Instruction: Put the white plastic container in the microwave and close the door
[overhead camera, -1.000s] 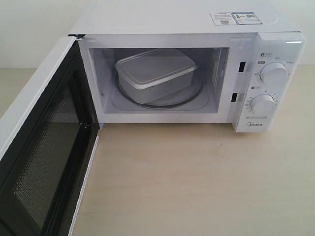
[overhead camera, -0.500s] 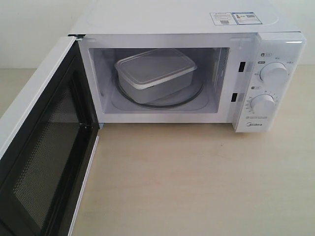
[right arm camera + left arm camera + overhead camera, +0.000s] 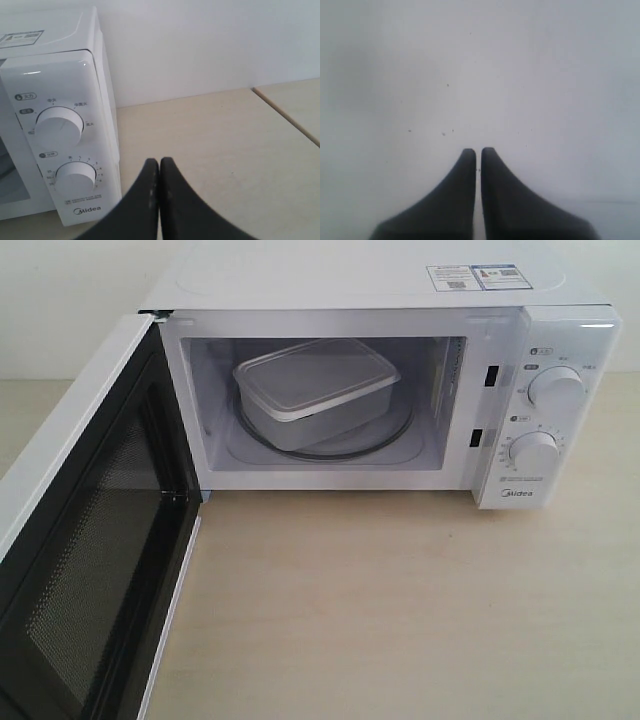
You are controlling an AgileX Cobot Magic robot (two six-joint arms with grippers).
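Note:
The white plastic container (image 3: 315, 390) sits lidded on the glass turntable inside the microwave (image 3: 380, 280). The door (image 3: 85, 540) stands wide open at the left, its dark mesh window facing the cavity. Neither gripper shows in the exterior view. My left gripper (image 3: 478, 151) is shut with nothing in it, close in front of a plain white surface. My right gripper (image 3: 159, 161) is shut and empty, hanging over the table just right of the microwave's dial panel (image 3: 60, 150).
Light wooden tabletop (image 3: 400, 610) stretches in front of the microwave. In the right wrist view a seam (image 3: 285, 115) runs across the table, with a white wall (image 3: 210, 45) behind.

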